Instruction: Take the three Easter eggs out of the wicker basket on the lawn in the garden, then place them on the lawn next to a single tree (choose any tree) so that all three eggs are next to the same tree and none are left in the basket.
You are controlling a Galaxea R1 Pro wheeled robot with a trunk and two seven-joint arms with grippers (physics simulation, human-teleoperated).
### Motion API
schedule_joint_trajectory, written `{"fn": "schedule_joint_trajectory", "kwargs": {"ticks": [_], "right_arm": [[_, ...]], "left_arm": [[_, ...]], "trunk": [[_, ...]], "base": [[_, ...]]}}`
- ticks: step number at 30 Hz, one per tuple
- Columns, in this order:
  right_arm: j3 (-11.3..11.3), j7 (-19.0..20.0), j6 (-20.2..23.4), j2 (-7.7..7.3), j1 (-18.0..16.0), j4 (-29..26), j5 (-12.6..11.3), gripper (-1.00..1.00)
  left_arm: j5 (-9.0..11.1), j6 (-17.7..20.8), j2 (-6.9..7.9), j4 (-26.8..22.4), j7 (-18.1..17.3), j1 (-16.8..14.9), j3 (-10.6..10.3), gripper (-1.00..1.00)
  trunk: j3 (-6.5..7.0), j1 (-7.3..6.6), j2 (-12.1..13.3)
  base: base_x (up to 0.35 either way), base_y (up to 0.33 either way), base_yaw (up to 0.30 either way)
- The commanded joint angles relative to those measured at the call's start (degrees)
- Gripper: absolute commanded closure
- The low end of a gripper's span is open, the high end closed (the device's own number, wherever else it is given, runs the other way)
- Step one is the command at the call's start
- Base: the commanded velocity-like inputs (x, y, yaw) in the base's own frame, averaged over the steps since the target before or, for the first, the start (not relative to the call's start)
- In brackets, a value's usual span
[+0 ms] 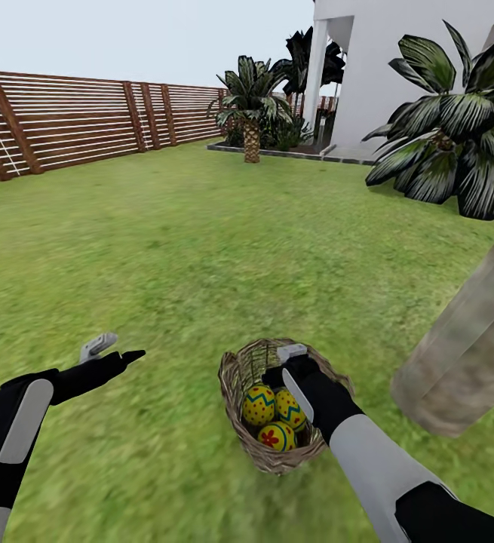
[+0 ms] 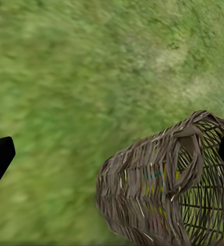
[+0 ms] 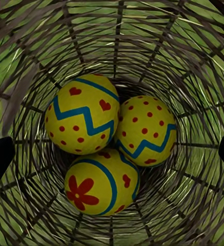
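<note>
My right claw point(image 1: 290, 360) hangs over the wicker basket point(image 1: 240, 371), reaching into its mouth; fingers apart, nothing gripped. The basket sits on the lawn point(image 1: 171, 249) w/ all three Easter eggs point(image 3: 106, 148) inside, touching each other: glossy yellow, blue zigzags, red dots, hearts, one red flower. Open woven twigs, grass visible thru gaps. My left claw point(image 1: 115, 351) hovers over bare grass well left of the basket, fingers apart. Thick mottled grey-brown tree trunk point(image 1: 465, 362) leans near the basket's right. Beyond: slatted wooden fence point(image 1: 88, 113), palm point(image 1: 252, 105), white house point(image 1: 397, 68).

Glossy painted eggs point(image 3: 117, 148), rough woven-twig basket point(image 1: 240, 371)
</note>
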Motion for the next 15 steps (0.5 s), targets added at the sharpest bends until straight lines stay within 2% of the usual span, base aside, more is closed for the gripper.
{"fn": "schedule_joint_trajectory", "kwargs": {"ticks": [1, 7, 15], "right_arm": [[0.23, -0.53, 0.19, -0.01, -0.04, 0.02, -0.64, -1.0], [0.23, -0.51, 0.27, 0.2, -0.04, 0.2, -0.7, -1.0], [0.23, -0.45, 0.19, 0.14, -0.04, 0.17, -0.63, -1.0]], "left_arm": [[-0.48, 0.27, 0.03, -0.01, -0.56, -0.04, 0.1, -1.0], [-0.48, 0.27, 0.08, -0.01, -0.63, -0.04, 0.1, -1.0], [-0.48, 0.27, -0.05, -0.01, -0.65, -0.04, 0.1, -1.0]], "trunk": [[-0.05, -0.01, -0.02], [-0.05, -0.01, -0.02], [-0.05, -0.01, -0.02]], "base": [[0.0, 0.0, 0.0], [0.006, 0.0, 0.0], [0.243, 0.0, 0.0]]}}
